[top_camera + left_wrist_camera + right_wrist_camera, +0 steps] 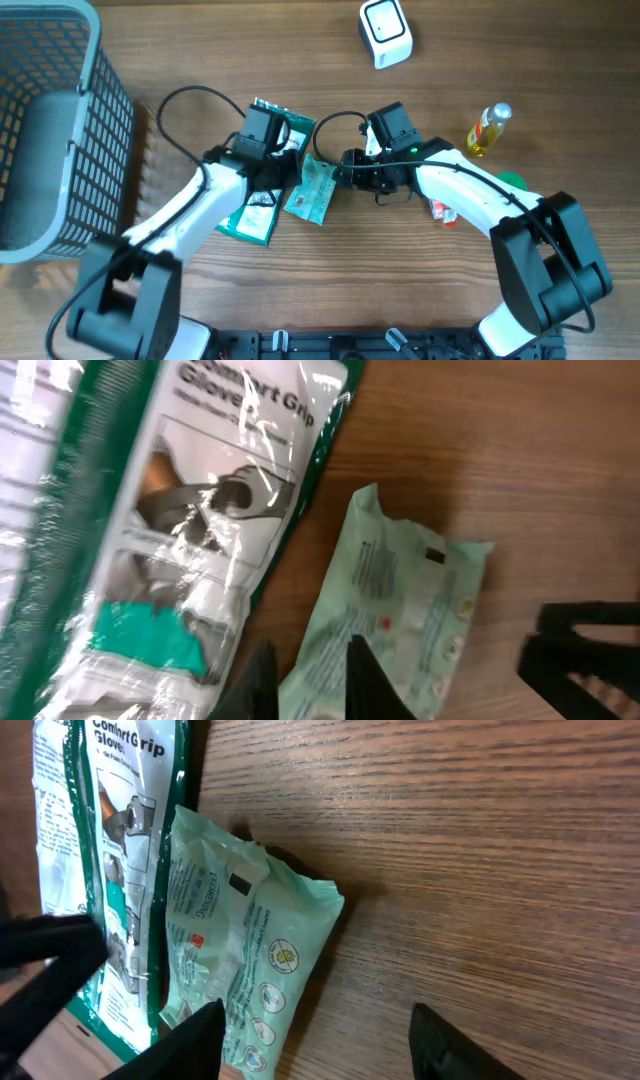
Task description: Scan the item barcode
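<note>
One mint-green packet point(312, 190) lies at centre frame on the counter point(300, 60), just beside a glove pack point(250, 215). The left end effector point(310, 685) is pressed together, empty above the packet's edge. The right end effector point(320, 1040) stands spread at the packet's other end, not gripping it. The white scanner point(385, 32) sits at upper centre, well apart.
</note>
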### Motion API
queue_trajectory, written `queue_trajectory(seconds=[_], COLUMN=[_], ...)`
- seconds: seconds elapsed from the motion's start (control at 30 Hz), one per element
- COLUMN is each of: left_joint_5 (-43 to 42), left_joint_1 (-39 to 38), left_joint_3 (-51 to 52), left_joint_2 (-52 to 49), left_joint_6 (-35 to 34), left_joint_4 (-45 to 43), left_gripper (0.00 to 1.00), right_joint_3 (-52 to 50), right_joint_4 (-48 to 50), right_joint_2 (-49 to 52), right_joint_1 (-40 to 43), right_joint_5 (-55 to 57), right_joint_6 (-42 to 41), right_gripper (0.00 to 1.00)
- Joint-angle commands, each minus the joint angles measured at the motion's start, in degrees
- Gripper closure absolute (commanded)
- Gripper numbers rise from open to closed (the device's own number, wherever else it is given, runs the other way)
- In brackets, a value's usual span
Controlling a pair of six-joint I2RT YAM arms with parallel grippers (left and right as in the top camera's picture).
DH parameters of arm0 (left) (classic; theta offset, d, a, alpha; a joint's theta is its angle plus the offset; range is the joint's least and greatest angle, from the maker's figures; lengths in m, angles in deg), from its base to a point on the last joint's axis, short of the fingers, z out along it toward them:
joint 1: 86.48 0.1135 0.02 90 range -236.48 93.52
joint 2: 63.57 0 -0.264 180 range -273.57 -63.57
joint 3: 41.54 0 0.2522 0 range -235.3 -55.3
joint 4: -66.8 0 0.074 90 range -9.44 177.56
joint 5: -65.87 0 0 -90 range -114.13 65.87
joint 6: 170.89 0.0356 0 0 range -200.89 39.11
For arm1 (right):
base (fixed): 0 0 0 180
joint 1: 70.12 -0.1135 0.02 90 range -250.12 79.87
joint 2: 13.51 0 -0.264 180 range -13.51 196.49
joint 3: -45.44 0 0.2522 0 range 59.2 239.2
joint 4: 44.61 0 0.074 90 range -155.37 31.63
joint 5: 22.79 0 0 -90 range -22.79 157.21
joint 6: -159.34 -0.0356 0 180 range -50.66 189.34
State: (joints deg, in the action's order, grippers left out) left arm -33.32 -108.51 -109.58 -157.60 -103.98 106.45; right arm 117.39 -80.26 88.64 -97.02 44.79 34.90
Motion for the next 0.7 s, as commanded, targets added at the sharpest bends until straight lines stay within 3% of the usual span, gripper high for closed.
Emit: queue_trajectory(seconds=[0.0, 0.17, 0.37, 0.67], left_joint_5=[0.7, -0.8, -0.8, -0.8], left_joint_1=[-0.7, -0.7, -0.7, -0.6], left_joint_3=[-0.3, -0.3, -0.3, -2.0], left_joint_2=[-4.1, -8.0, -10.2, -4.0], left_joint_6=[-0.8, -1.8, -1.8, -1.0], left_joint_4=[-1.8, -3.5, -3.4, -3.8], left_gripper=[0.92, 0.92, 0.96, 0.96], right_joint_3=[-0.6, -2.0, -7.9, -8.2], right_joint_4=[0.0, 1.7, 10.7, 12.0], right_joint_2=[-0.2, -0.2, -0.2, -0.2], right_joint_1=[0.0, -0.1, -0.1, -0.1], right_joint_5=[-0.7, -1.1, -4.6, -4.0], right_joint_6=[0.6, -0.3, -3.1, -3.1], right_gripper=[0.41, 0.41, 0.46, 0.45])
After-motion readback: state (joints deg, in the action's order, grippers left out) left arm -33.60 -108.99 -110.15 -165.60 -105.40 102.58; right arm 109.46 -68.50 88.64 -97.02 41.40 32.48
